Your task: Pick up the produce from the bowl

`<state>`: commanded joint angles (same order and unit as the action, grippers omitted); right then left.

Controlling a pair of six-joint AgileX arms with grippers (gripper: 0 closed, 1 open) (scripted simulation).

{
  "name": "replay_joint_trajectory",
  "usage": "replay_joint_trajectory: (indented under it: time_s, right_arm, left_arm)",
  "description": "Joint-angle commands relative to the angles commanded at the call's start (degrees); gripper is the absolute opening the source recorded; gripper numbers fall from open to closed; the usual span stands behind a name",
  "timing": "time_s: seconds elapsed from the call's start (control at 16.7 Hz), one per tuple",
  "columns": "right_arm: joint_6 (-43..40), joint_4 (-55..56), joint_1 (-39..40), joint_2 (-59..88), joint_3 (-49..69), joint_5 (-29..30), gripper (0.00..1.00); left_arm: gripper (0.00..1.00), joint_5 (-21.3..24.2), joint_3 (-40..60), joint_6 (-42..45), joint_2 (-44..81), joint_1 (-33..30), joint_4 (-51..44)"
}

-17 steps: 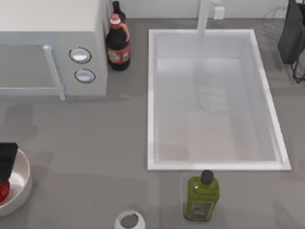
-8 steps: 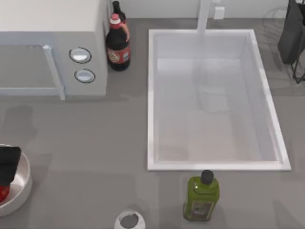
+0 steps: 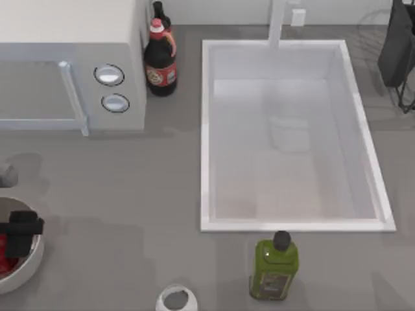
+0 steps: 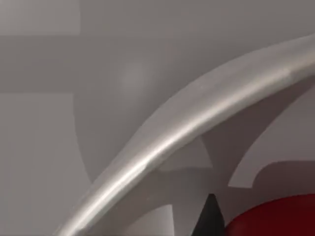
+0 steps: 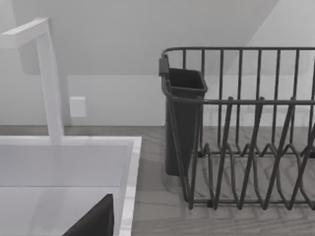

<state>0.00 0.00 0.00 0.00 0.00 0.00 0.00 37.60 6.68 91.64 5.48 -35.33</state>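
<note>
The white bowl sits at the table's front left corner, partly cut off by the top view's left edge. The red produce lies inside it, half hidden under my left gripper, which hangs low over the bowl's middle. In the left wrist view the bowl's thick rim curves across close up, and the produce lies just inside it. My right gripper is parked out of the top view, in front of the sink and dish rack.
A microwave stands at the back left, with a red-capped dark bottle beside it. A white sink takes up the middle right. A green bottle and a small white-grey cup stand at the front. A dark dish rack stands at the back right.
My left gripper has moved down and slightly right, lower over the bowl, and covers less of the produce. The right arm has not moved.
</note>
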Motion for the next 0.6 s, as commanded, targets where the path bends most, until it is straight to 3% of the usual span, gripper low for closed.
replay_joint_trajectory:
  time_s: [0.36, 0.6]
  right_arm:
    - [0.0, 0.0, 0.0, 0.0, 0.0, 0.0, 1.00]
    - [0.0, 0.0, 0.0, 0.0, 0.0, 0.0, 1.00]
  left_arm:
    - [1.00, 0.0, -1.3, 0.0, 1.2, 0.0, 1.8]
    - [0.70, 0.0, -1.3, 0.0, 1.2, 0.0, 1.8]
